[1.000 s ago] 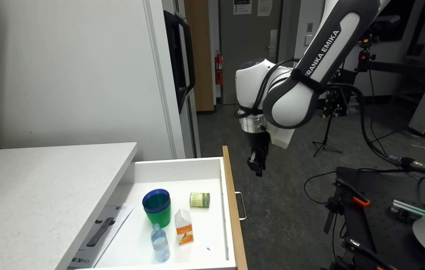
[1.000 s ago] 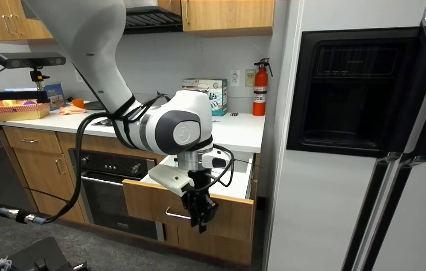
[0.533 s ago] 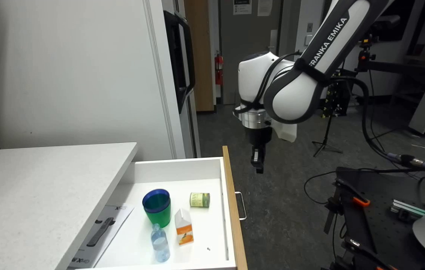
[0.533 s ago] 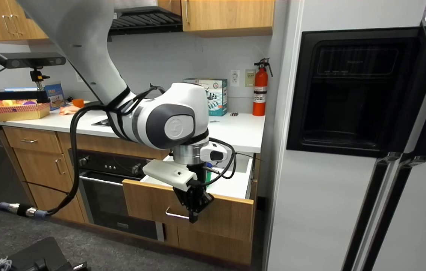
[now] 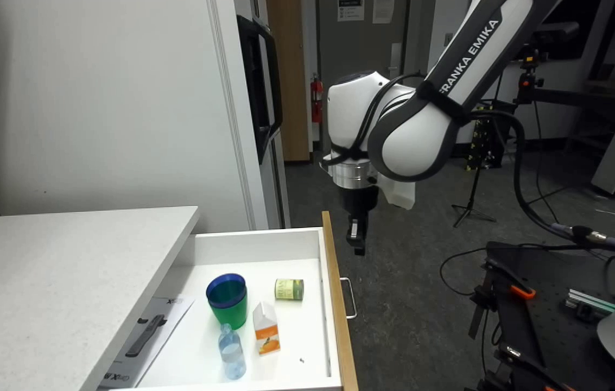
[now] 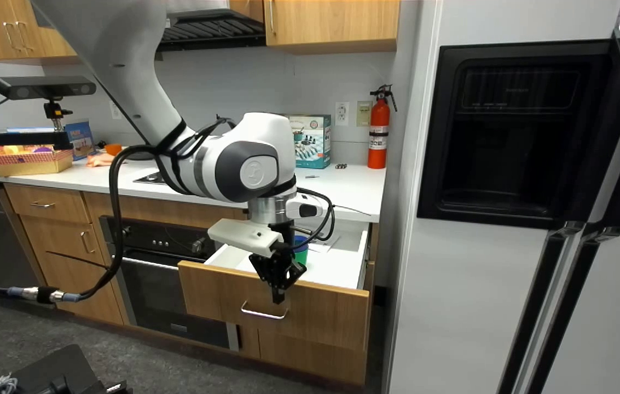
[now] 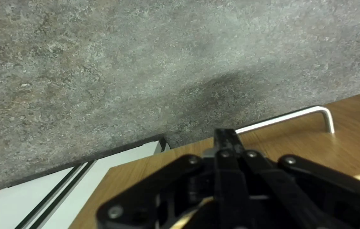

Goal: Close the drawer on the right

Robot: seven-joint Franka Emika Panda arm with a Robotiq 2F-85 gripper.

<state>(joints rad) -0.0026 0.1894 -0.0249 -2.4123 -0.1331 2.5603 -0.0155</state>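
Note:
The drawer (image 5: 337, 309) stands pulled out from under the countertop, its white inside exposed. Its tan wood front panel (image 6: 216, 290) carries a thin silver bar handle (image 6: 263, 314), also visible in the wrist view as a metal bar (image 7: 286, 118). My gripper (image 5: 360, 252) hangs pointing down on the outer side of that panel. Its fingers are together with nothing between them, and in the wrist view the gripper (image 7: 225, 131) overlaps the near end of the handle. In an exterior view the gripper (image 6: 278, 300) appears just above the handle. Contact with the panel cannot be told.
Inside the drawer are stacked blue and green cups (image 5: 228, 298), a can (image 5: 289, 289), a carton (image 5: 267, 331), a clear bottle (image 5: 232, 353) and a printed sheet (image 5: 147, 342). The white countertop (image 5: 68, 271) overhangs its back. A refrigerator (image 6: 479, 306) stands close beside it.
The gripper's fingers have come together. The arm has lifted slightly and moved toward the drawer's front panel. The drawer and its contents have not moved.

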